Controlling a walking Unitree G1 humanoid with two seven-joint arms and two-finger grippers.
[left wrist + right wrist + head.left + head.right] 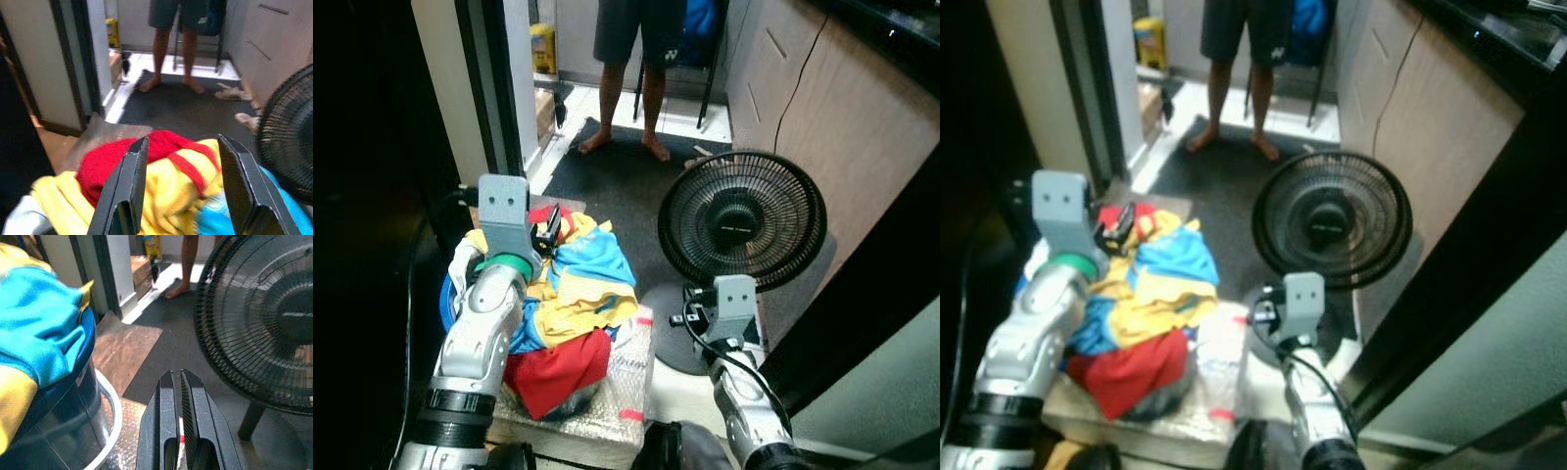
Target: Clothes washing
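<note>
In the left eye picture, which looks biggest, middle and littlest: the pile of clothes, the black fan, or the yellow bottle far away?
1. The pile of clothes and the black fan look about alike, so I won't rank them.
2. The yellow bottle looks littlest, though it stands farther off, which shrinks it.

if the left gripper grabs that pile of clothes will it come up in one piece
Probably not. The pile of clothes looks like loose, floppy separate garments, so one may lift and drape. The open left gripper hovers over it; overhanging pieces could slide off.

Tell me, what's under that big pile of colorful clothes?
The clothes pile fills a blue tub, which sits on a bubble-wrapped block. The clothes hide whatever lies deeper in the tub.
</note>
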